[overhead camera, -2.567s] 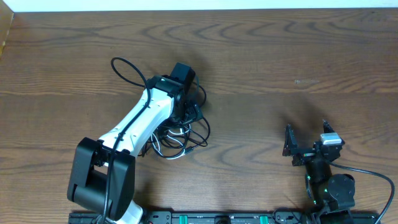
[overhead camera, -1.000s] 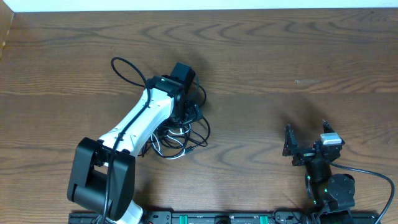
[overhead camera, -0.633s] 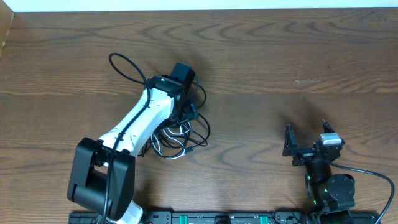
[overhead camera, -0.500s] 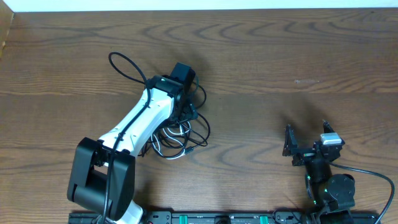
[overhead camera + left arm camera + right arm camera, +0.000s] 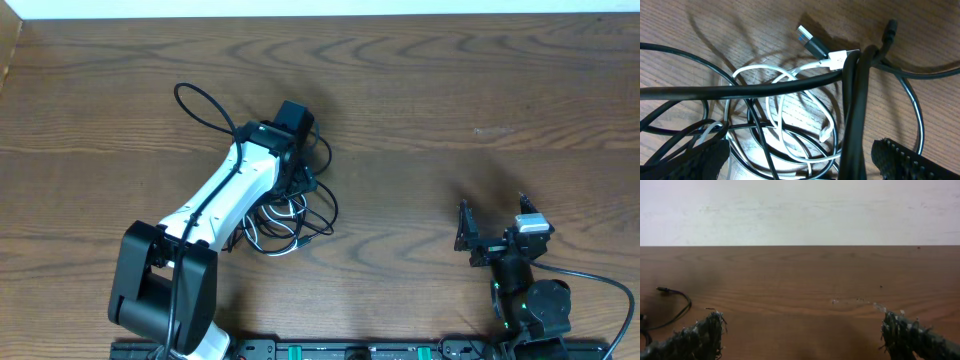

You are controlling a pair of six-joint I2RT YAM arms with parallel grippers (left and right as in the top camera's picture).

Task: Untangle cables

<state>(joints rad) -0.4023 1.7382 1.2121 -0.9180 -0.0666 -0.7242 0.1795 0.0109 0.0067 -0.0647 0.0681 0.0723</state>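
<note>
Left wrist: with the left fingers (image 5: 700, 160) spread wide and empty over the cables (image 5: 785, 131), only the white cable (image 5: 775, 75) should be pinched.

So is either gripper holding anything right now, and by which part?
Nothing is held. The left gripper stands open over the tangled cables, fingers either side, not closed on any. The right gripper is open, well away from them.

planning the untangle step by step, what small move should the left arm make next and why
Probably lower the left gripper and close on the white cable near its plug end. The jaws stand open above the tangle, the white cable loops among the black cables, and that end shows beside a black plug. The right gripper sits open, away from the pile.
</note>
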